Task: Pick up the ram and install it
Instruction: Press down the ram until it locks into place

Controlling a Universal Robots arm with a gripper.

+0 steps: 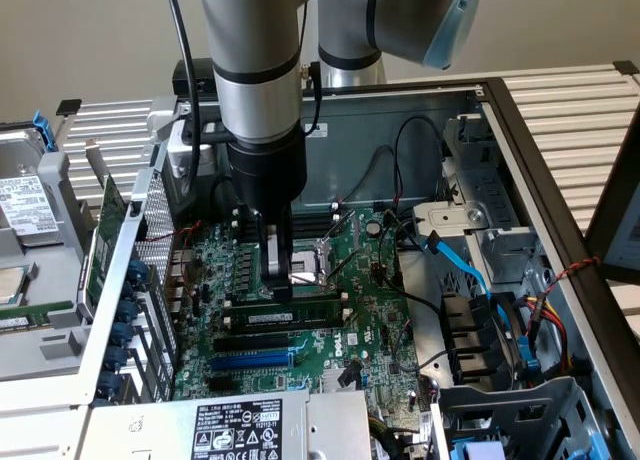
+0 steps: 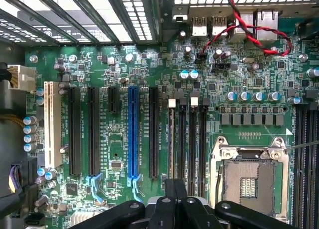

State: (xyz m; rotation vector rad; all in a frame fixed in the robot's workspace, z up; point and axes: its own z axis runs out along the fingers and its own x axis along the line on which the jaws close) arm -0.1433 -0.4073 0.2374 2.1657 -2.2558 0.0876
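Observation:
The ram [image 1: 300, 313], a long thin green stick with black chips and a small white label, stands on edge in a black slot of the motherboard [image 1: 370, 310], beside the CPU socket [image 1: 312, 260]. My gripper [image 1: 281, 288] comes straight down onto the ram's upper edge near its middle, fingers closed together on it. In the wrist view the shut gripper [image 2: 175, 188] sits over the ram [image 2: 172, 139], seen edge-on as a thin line in the first of several parallel memory slots, with a white latch [image 2: 172, 102] at the slot's far end.
An open computer case surrounds the board. A taller green expansion card [image 1: 108, 242] and a drive [image 1: 25, 205] lie at the exterior view's left. Blue cables [image 1: 470, 270] and drive bays crowd the exterior view's right. A blue slot [image 2: 132, 134] and red wires [image 2: 249, 32] are nearby.

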